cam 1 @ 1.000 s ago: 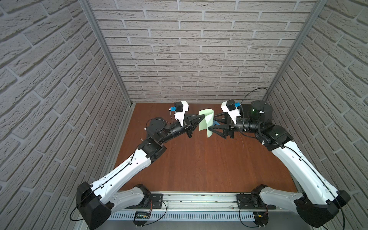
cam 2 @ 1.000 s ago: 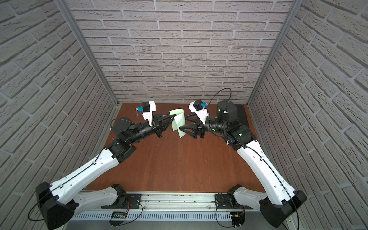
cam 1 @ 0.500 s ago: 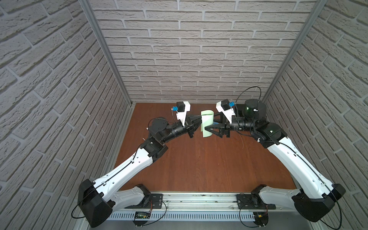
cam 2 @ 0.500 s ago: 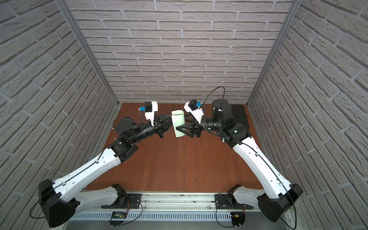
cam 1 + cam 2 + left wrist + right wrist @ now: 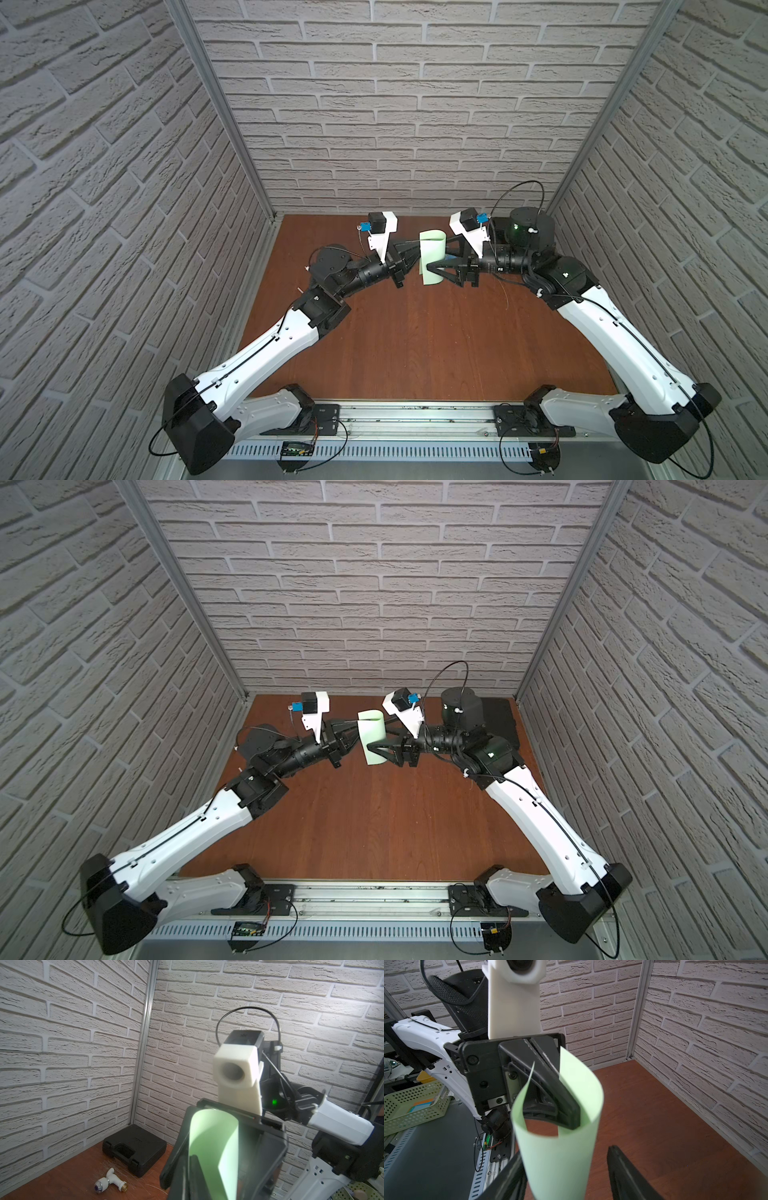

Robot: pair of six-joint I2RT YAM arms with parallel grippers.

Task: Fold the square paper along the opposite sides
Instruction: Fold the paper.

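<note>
The square paper (image 5: 432, 257) (image 5: 372, 739) is pale mint green and curled into an upright loop, held in the air above the back of the table. My left gripper (image 5: 415, 251) (image 5: 353, 733) (image 5: 193, 1167) is shut on the paper's edge, and its joined fingers (image 5: 562, 1101) reach into the loop. My right gripper (image 5: 438, 258) (image 5: 379, 739) (image 5: 566, 1180) comes from the opposite side and is open, one finger on each side of the loop (image 5: 558, 1157). A gap shows between the paper and one of its fingers (image 5: 623, 1176).
A black plastic case (image 5: 135, 1149) (image 5: 498, 721) lies in the back right corner of the wooden table (image 5: 415, 353). A small white plastic fitting (image 5: 110, 1182) lies near it. Brick walls close three sides. A green perforated basket (image 5: 411, 1103) stands beyond the table's front rail.
My right gripper has moved slightly left and still straddles the loop, its jaws slightly narrower. The left gripper has barely moved, but the paper's near flap has swung left.
</note>
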